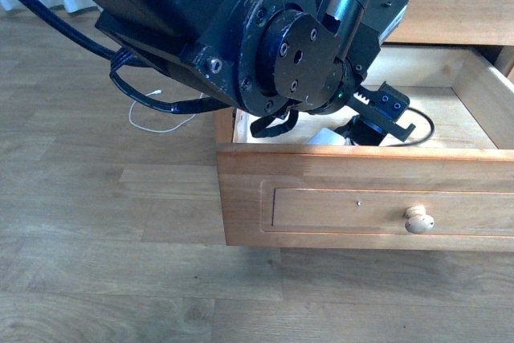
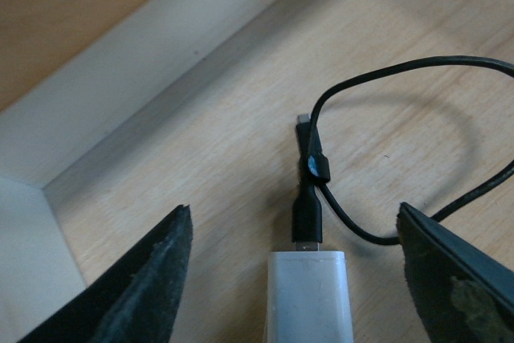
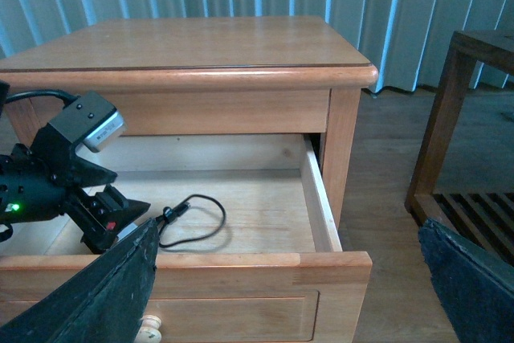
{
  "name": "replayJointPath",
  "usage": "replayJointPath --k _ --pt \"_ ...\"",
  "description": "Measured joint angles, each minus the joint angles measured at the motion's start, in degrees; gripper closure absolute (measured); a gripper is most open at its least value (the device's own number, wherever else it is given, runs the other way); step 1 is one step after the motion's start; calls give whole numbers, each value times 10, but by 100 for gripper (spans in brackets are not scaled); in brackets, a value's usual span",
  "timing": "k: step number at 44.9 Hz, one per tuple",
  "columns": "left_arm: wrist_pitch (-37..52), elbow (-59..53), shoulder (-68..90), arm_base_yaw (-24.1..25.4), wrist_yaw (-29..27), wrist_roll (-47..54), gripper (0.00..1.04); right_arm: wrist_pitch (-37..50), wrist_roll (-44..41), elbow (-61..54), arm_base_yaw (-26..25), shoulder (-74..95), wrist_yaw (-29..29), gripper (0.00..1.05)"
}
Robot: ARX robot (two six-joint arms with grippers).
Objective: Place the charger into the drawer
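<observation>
The left hand (image 2: 293, 213), fingers apart, hovers inside the pulled-out drawer (image 1: 361, 162) over the white charger (image 2: 309, 299) lying on its floor. The right hand (image 3: 289, 229) is spread wide too.

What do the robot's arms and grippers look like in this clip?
The left arm is black, with a round bolted flange, looped black cables, a green indicator light and a grey-faced camera block. Both the left gripper and right gripper have dark, scuffed, wedge-shaped fingers.
</observation>
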Motion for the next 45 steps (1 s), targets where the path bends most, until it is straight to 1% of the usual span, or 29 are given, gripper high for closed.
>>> replayJointPath --k 1,4,6,8,12,19,22,29,37,45 --pt "12 -9 -7 1 -7 -2 22 0 0 0 0 0 0 8" --pt "31 -22 -20 2 -22 -10 15 0 0 0 0 0 0 8" --pt "44 -34 -36 3 -35 -17 8 0 0 0 0 0 0 8" --pt "54 -44 -50 6 -46 -20 4 0 0 0 0 0 0 8" --pt "73 -69 -89 14 -72 -28 7 0 0 0 0 0 0 8" --pt "95 -115 -159 30 -107 -35 6 0 0 0 0 0 0 8" --pt "107 -145 -198 38 -111 -34 6 0 0 0 0 0 0 8" --pt "125 -235 -314 46 -146 -32 6 0 0 0 0 0 0 8" --pt "119 -304 -428 48 -184 -28 6 0 0 0 0 0 0 8" --pt "80 -392 -609 50 -261 -23 6 0 0 0 0 0 0 8"
